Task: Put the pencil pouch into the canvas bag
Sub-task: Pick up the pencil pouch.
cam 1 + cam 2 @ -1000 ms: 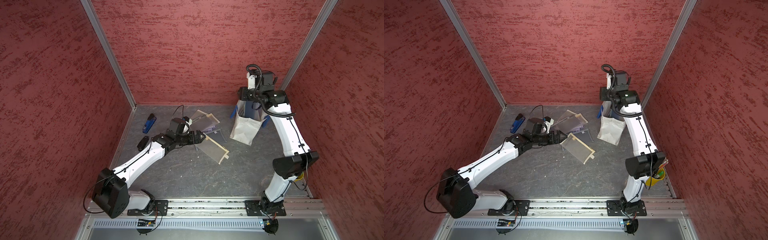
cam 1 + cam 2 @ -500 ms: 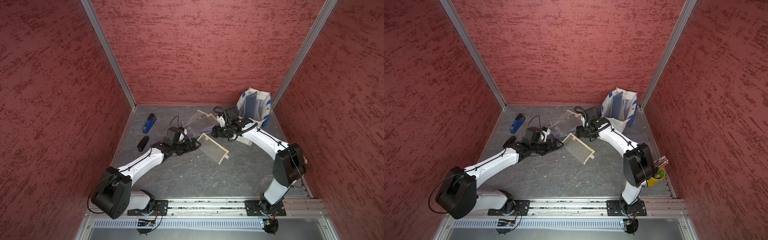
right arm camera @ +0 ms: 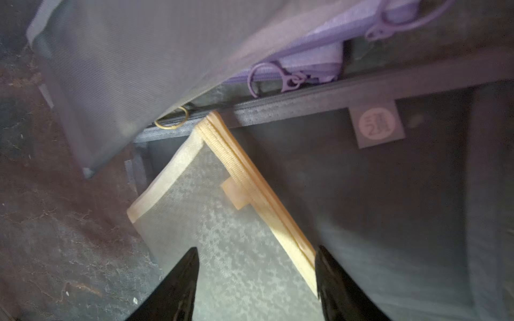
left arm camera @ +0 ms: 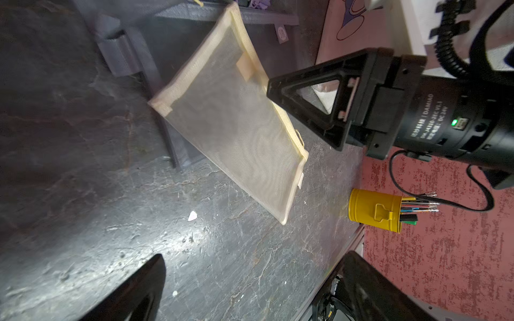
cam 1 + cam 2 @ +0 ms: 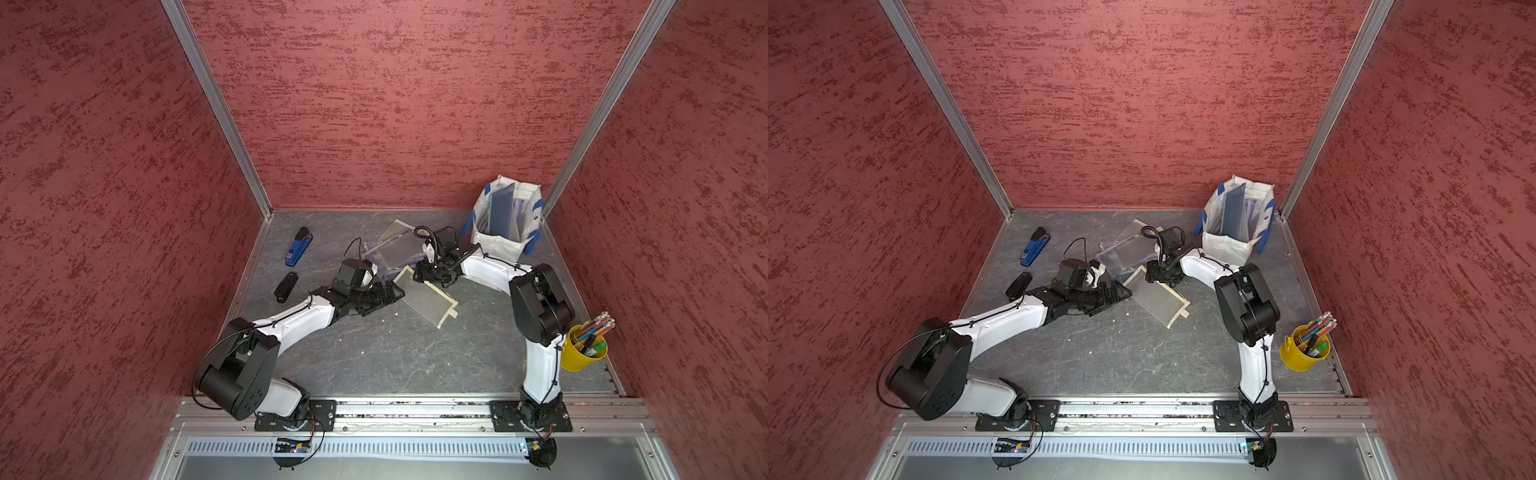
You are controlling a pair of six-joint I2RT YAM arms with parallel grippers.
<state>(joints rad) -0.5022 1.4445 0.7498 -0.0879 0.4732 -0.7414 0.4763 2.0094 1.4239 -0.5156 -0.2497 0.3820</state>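
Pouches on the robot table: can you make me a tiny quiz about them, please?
1. True or false: the cream pouch lies on the table, outside the bag.
2. The pencil cup is: A yellow, B green, C blue?
3. Whose jaws stand either side of the cream pouch's zip edge?
Key: 1 true; 2 A; 3 the right gripper.
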